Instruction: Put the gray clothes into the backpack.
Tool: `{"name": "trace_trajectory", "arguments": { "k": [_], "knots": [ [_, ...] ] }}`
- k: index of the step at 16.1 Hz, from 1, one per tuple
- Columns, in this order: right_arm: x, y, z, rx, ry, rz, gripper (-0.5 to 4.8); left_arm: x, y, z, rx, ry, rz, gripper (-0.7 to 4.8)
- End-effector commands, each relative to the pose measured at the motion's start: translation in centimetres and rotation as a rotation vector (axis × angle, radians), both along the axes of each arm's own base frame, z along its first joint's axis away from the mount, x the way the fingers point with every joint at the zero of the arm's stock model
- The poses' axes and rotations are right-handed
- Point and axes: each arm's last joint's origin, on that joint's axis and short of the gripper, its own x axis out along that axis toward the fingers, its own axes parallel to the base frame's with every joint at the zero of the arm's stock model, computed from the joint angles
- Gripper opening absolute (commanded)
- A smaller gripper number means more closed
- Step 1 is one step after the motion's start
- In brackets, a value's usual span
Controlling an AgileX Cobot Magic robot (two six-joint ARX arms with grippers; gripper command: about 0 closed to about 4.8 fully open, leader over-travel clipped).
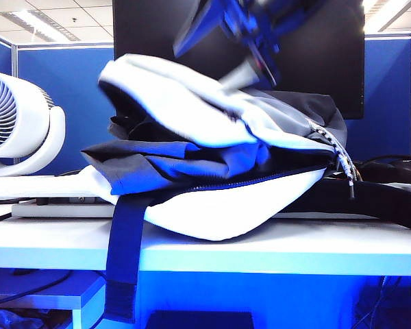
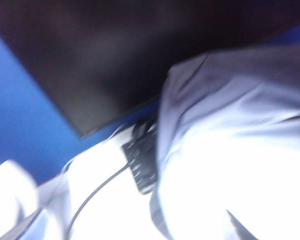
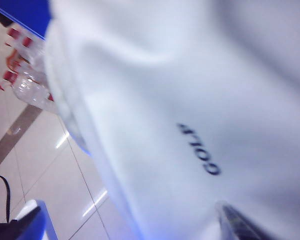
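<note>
My right claw (image 1: 250, 65) hovers open above the backpack (image 1: 212, 219), its flap drooping below me. The gray clothes (image 1: 178, 161) sit under that flap, half inside the mouth. My left claw, spread wide, is unseen.

A white table (image 1: 274, 250) is seen before blue partition walls (image 1: 61, 96) — a large dark monitor (image 1: 329, 55) is mounted behind the table. A white fan (image 1: 17, 123) stands at the table's left end, and ceiling lights (image 1: 44, 24) are lit above it.
</note>
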Motion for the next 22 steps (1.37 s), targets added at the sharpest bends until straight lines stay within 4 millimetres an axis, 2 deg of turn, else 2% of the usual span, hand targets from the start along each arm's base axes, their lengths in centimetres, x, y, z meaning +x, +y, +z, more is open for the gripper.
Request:
{"name": "trace_trajectory", "arguments": {
  "k": [1, 3, 4, 7, 8, 9, 10, 11, 12, 13, 14, 15, 16, 19, 21, 22],
  "knots": [
    [-0.5, -0.1, 1.3, 0.04, -0.029, 0.022, 4.79, -0.9, 0.2, 1.1, -0.034, -0.061, -0.034, 4.79],
    [-2.0, -0.6, 3.9, 0.141, -0.06, 0.099, 4.79, -1.8, 0.4, 1.7, -0.046, -0.083, -0.04, 4.79],
    [-3.8, -1.5, 6.5, 0.188, -0.137, 0.123, 4.79, -2.9, 0.9, 2.3, -0.056, -0.113, -0.041, 4.79],
    [-8.2, -3.6, 11.2, 0.24, -0.307, 0.143, 4.79, -5.4, 1.7, 3.5, -0.081, -0.157, -0.08, 4.79],
    [-10.0, -4.5, 12.4, 0.241, -0.349, 0.15, 2.6, -6.5, 2.0, 3.8, -0.097, -0.152, -0.086, 4.79],
    [-11.4, -5.2, 13.1, 0.237, -0.381, 0.159, 0.91, -7.3, 2.3, 3.9, -0.098, -0.144, -0.086, 4.79],
    [-13.3, -6.1, 14.0, 0.227, -0.428, 0.175, -0.01, -8.6, 2.8, 4.0, -0.098, -0.133, -0.084, 3.3],
    [-15.0, -7.0, 14.7, 0.198, -0.494, 0.175, -0.01, -10.0, 3.3, 4.1, -0.09, -0.136, -0.099, -0.11],
    [-16.6, -8.0, 15.1, 0.125, -0.569, 0.131, -0.01, -11.5, 3.8, 4.4, -0.095, -0.155, -0.105, -0.11],
    [-18.8, -9.6, 15.5, 0.003, -0.614, -0.033, -0.01, -13.9, 4.7, 4.8, -0.104, -0.182, -0.105, -0.06],
    [-19.8, -10.3, 15.6, -0.054, -0.641, -0.093, -0.01, -15.1, 5.1, 4.8, -0.105, -0.186, -0.105, -0.06],
    [-21.8, -11.7, 15.8, -0.147, -0.684, -0.198, -0.01, -17.5, 6.0, 4.6, -0.106, -0.191, -0.101, -0.06],
    [-23.1, -12.5, 15.9, -0.18, -0.708, -0.228, -0.01, -19.1, 6.6, 4.1, -0.11, -0.193, -0.095, -0.06],
    [-27.1, -14.5, 15.8, -0.149, -0.757, -0.246, -0.01, -23.1, 8.1, 1.4, -0.192, -0.221, -0.107, -0.06],
    [-29.6, -15.7, 14.7, -0.115, -0.786, -0.265, -0.01, -25.1, 8.8, -0.9, -0.268, -0.208, -0.114, -0.06],
    [-31.4, -16.6, 13.6, -0.077, -0.794, -0.288, -0.01, -26.5, 9.3, -2.9, -0.332, -0.2, -0.114, -0.06]
  ]
}}
